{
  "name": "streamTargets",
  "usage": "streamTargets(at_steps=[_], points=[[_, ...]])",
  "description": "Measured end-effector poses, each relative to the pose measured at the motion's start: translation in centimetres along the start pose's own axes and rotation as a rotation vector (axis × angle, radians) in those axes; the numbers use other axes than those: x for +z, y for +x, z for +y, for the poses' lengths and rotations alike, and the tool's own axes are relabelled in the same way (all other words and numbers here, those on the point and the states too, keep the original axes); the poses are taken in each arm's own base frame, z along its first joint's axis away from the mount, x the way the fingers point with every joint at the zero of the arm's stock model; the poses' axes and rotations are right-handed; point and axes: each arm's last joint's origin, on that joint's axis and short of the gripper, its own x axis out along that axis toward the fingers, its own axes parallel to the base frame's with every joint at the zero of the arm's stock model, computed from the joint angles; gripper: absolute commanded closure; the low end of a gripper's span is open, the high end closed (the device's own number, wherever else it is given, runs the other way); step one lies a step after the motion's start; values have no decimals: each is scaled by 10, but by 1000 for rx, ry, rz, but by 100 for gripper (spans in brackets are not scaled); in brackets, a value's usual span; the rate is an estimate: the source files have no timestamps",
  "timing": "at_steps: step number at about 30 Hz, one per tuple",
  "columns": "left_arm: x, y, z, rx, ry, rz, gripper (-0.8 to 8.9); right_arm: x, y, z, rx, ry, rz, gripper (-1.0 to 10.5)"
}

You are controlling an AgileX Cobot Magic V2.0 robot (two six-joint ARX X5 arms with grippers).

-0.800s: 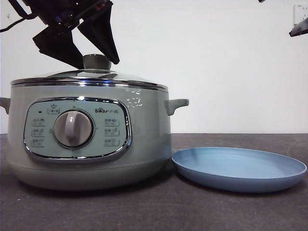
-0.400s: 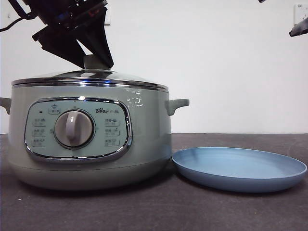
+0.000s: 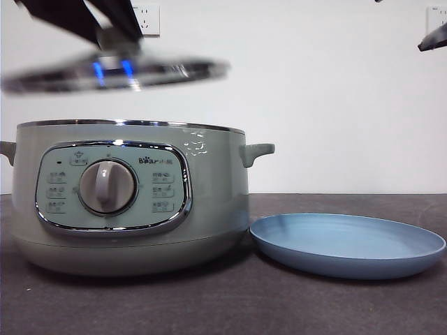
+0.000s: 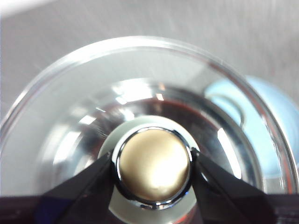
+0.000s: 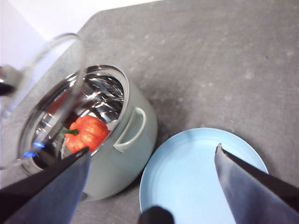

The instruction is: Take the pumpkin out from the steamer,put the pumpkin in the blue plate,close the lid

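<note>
On the front of the steamer (image 3: 129, 195), beside the chrome-framed control panel's grey dial, the brand name "Bear" can be read; the small markings on the panel buttons are too fine to make out. The pot stands open on the dark grey counter (image 3: 230, 300). Above it the lid (image 3: 115, 72) hangs in the air, blurred and slightly tilted, clear of the pot's rim. The left pincer (image 4: 154, 169) is clamped on the lid's knob (image 4: 154, 169), one black jaw pressed against each side of it; in the front view it comes in dark from the upper left. Through the glass the left wrist view shows a pale blue shape, blurred.

Inside the pot lies the pumpkin (image 5: 86, 133), orange-red with its green stem, resting against the shiny metal inner wall; the raised lid partly overlaps it in the right wrist view. The blue plate (image 3: 347, 244) sits bare on the counter just beside the steamer, on the side of one small pot handle (image 3: 257, 151), nearly touching the pot's base.

The right pincer (image 5: 149, 186) waits high above plate and pot, its jaws spread wide with nothing between them.

Behind stands a plain white wall with a socket (image 3: 145, 19) near the top.
</note>
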Motion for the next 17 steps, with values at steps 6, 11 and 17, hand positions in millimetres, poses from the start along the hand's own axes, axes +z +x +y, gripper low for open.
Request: streamTargets(at_steps=[6,11,17], points=[[-8,-57,-2,130,2,-62,819,2,9,6,46,-36,-4,506],[-21,-98,-2,260,-4,-90,819,8,25,21,146,-119,-32,505],[-34,-131,-3,342,-24,-147,819,19,60,46,257,-164,54,405]])
